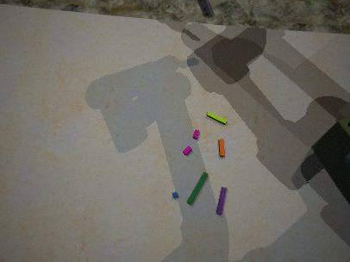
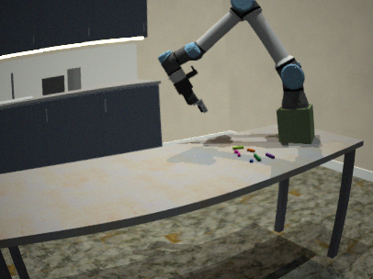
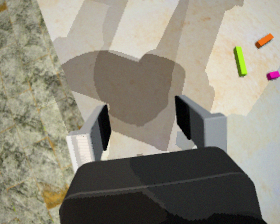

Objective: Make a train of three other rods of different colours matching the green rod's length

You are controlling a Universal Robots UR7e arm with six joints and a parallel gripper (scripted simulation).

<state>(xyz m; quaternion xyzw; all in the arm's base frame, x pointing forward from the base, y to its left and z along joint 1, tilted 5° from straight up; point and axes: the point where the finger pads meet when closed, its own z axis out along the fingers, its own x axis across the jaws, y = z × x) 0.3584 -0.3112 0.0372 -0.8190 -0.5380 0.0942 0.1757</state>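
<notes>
Open Hand, Scattered Rods: Lime, Magenta and Blue Make Your Train

Your hand [image 1: 214, 5] [image 2: 202, 106] [image 3: 142, 114] hangs well above the counter [image 1: 56, 162] [image 2: 115, 191] [image 3: 230, 15], fingers fully apart with nothing between them, so it is ready for a first pick. The green rod [image 1: 197, 188] [image 2: 257, 157] lies slantwise on the counter as your measure, eight centimetres by its colour. Only the lime rod [image 1: 216, 118] [image 2: 238, 148] [image 3: 240, 61], one magenta and the blue rod [image 1: 175, 195] [image 2: 251, 161] reach that in three colours. They lie apart at different angles, so each probably needs turning. The nearer magenta rod [image 1: 196, 134] [image 2: 236, 151] [image 3: 273, 75] sits just beside the lime, making lime a sensible anchor. Leave the other magenta rod [image 1: 187, 151] [image 2: 239, 154], the orange rod [image 1: 221, 147] [image 2: 251, 150] [image 3: 264, 41] and the purple rod [image 1: 221, 201] [image 2: 270, 155] outside the line, with room around it. Blue's small size could make it easy to nudge askew.
</notes>
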